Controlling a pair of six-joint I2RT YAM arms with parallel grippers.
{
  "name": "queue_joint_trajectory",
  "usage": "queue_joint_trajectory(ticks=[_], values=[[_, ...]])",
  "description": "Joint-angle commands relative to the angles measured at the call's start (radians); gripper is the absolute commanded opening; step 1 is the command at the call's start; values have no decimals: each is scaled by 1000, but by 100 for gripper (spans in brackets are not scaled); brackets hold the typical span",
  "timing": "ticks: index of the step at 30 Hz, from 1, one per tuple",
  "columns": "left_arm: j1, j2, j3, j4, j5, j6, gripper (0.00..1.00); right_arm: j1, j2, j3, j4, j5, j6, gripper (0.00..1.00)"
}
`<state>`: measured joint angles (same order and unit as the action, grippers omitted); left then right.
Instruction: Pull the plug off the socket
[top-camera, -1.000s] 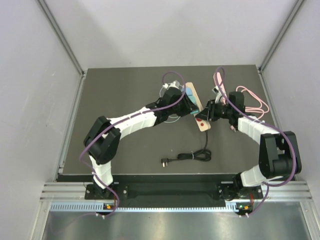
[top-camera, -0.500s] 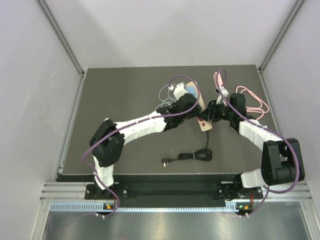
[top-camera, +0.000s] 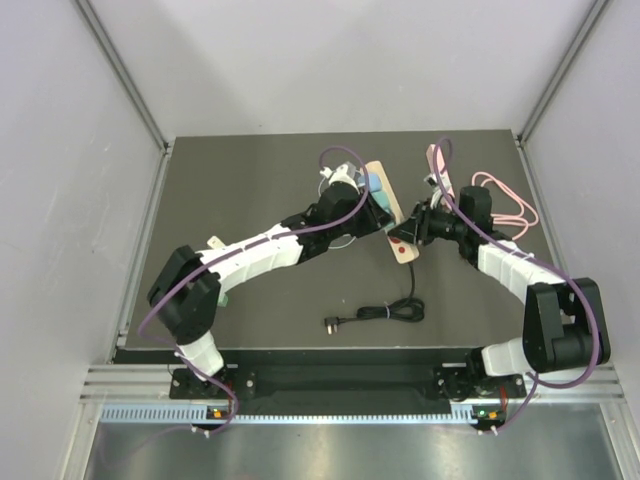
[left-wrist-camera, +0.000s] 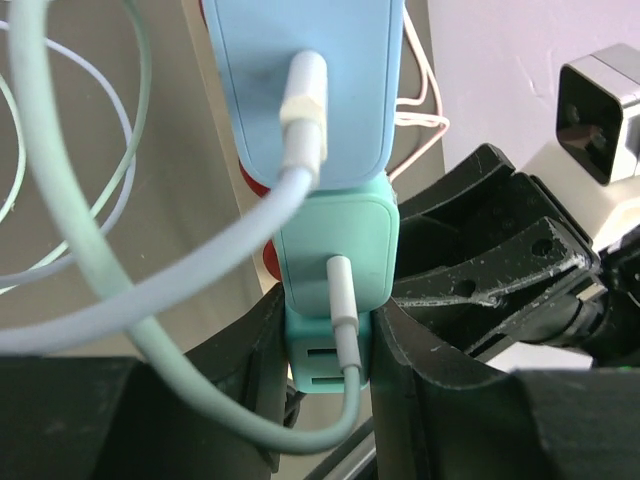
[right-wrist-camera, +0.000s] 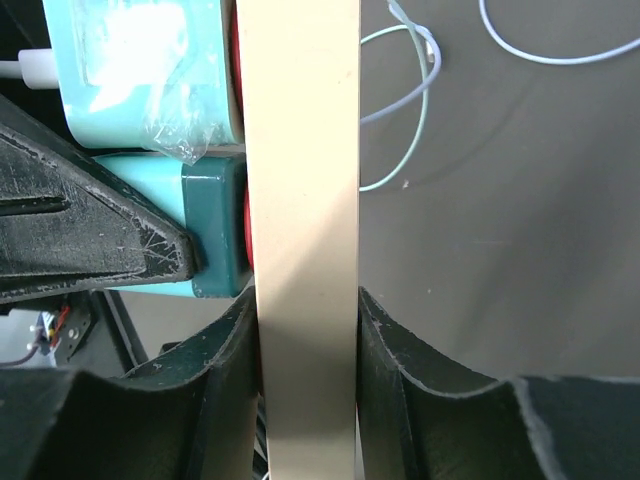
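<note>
A beige power strip (top-camera: 404, 252) with a red switch lies mid-table, and a teal plug (left-wrist-camera: 337, 260) and a light blue plug (left-wrist-camera: 300, 80) sit in it. My left gripper (left-wrist-camera: 330, 340) is shut on the teal plug, one finger on each side. It shows in the top view (top-camera: 372, 208) at the strip's left side. My right gripper (right-wrist-camera: 305, 340) is shut on the strip (right-wrist-camera: 300, 200), gripping its narrow body. It shows in the top view (top-camera: 410, 232) by the switch end. In the right wrist view the teal plug (right-wrist-camera: 215, 225) stands against the strip's face.
Thin white and pale green cables (left-wrist-camera: 90, 250) run from the plugs and loop on the mat. A black cable with a plug (top-camera: 385, 313) lies near the front. A pink cable (top-camera: 505, 200) is coiled at the right, by the mat's edge.
My left arm's elbow has swung out to the left while its gripper stays at the plugs. The strip and the right gripper have barely shifted.
</note>
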<state>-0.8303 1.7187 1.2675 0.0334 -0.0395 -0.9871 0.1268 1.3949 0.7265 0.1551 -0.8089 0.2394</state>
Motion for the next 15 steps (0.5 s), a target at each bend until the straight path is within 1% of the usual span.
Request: queue_joint_trajectory(ticks=[1,3,5,7,8,12,13,14,15], values=[[34,-139,-17,14,33,53,0,-72,0,-9,63,162,-9,0],[31,-136,-8,-16,6,1,0,-72,-10,-13,67,180,-20,0],[20,-122,1,-59,-58,-22,0,-66,-25,-15,63,217,-34,0],[-4,-97,50,-95,-97,-33,0,-59,-34,-16,60,252,-51,0],[-13,-67,71,-136,-123,-32,0,-53,-39,-16,57,263,-58,0],[-58,-7,174,-177,-172,5,0,-39,-53,-15,50,318,-101,0],[-67,7,197,-199,-198,24,0,-38,-56,-13,49,339,-112,0],[-75,30,220,-242,-253,42,0,-32,-54,-13,49,349,-120,0],[-82,42,251,-257,-272,63,0,-32,-56,-12,47,356,-129,0]])
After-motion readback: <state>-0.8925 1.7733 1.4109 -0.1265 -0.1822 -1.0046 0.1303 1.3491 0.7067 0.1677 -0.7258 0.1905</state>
